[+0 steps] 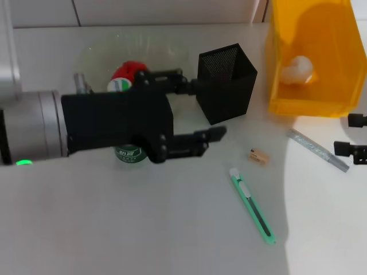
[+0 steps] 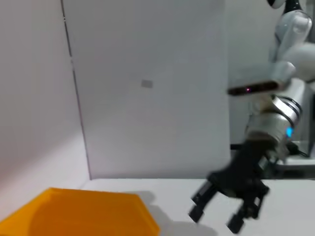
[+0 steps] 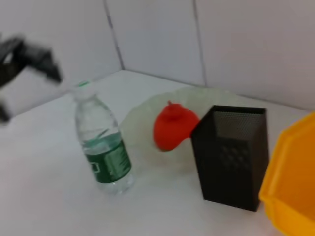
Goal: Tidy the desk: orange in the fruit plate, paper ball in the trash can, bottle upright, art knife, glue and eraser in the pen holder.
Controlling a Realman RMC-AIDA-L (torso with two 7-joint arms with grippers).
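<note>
Our left tool [image 1: 198, 112] hovered with fingers apart beside the black mesh pen holder [image 1: 228, 83]; the upright clear plastic bottle [image 3: 102, 142] stood beneath it, so lowering could topple it.

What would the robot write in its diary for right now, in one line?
left gripper: open above bottle | bottle: upright | paper ball: in trash can | art knife: on desk
</note>
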